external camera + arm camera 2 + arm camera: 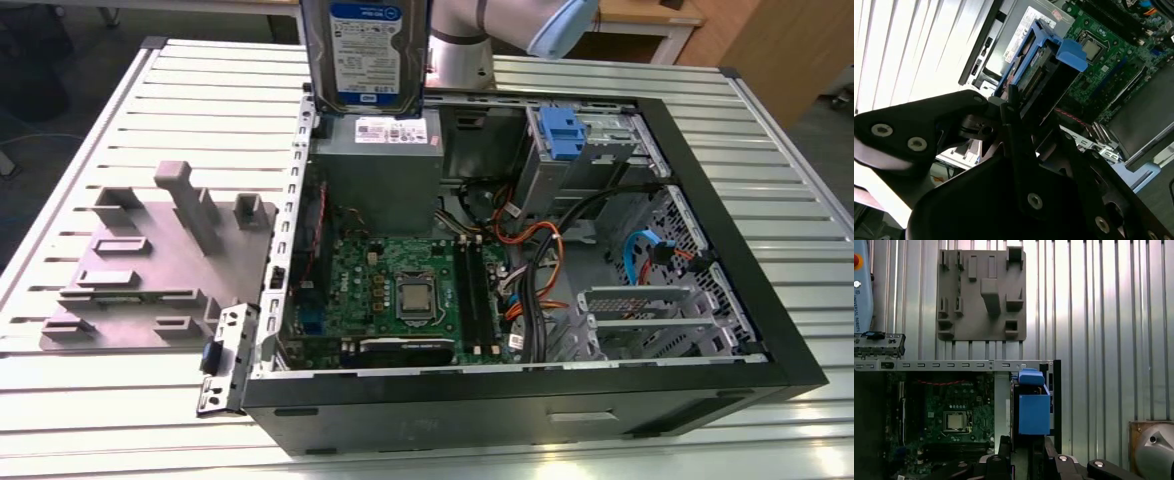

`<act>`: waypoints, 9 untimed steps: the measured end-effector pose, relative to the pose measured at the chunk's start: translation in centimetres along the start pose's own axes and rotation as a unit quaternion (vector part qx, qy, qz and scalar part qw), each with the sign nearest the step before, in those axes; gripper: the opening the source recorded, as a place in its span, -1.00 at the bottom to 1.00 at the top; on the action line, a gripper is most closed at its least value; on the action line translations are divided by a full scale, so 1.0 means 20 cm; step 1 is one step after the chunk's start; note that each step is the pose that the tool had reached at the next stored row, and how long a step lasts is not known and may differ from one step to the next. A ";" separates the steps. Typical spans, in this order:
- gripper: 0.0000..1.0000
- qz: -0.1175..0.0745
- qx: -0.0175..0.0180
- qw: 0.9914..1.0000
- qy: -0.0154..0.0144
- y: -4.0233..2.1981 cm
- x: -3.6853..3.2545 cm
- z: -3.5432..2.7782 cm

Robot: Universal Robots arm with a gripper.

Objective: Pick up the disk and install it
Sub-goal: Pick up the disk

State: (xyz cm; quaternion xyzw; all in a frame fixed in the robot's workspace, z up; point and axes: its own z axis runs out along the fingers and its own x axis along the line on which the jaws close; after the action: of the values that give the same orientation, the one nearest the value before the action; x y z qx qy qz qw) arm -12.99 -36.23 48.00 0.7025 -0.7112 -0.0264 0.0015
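Our gripper (1027, 447) clamps the hard drive (363, 50), top centre of the exterior view; we judge it rigid, dense, shock-sensitive: hold the edges.

Spread wide as a slatted silver metal table (160, 100), glared white along the near edge, met dark grey floor (825, 150), backed onto a light brown wooden cabinet (767, 40).

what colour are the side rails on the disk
The rails on the disk are blue, clearest in the first wrist view.
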 end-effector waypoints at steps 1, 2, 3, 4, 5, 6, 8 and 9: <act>-0.30 0.000 0.000 1.000 0.000 -0.008 0.000 0.000; -0.30 0.000 0.000 1.000 0.000 -0.017 0.000 0.000; -0.30 0.000 0.000 1.000 0.000 -0.025 0.000 -0.001; -0.30 0.000 0.000 1.000 0.000 -0.033 0.000 -0.001; -0.30 0.000 0.000 1.000 0.000 -0.041 -0.001 -0.001; -0.30 0.000 0.000 1.000 0.000 -0.048 -0.001 -0.002; -0.30 0.000 0.000 1.000 0.000 -0.066 -0.001 -0.002; -0.30 0.000 0.000 1.000 0.000 -0.073 -0.001 -0.002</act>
State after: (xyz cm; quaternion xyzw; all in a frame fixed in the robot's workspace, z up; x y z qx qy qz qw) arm -11.53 -36.23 47.98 0.7025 -0.7112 -0.0263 0.0016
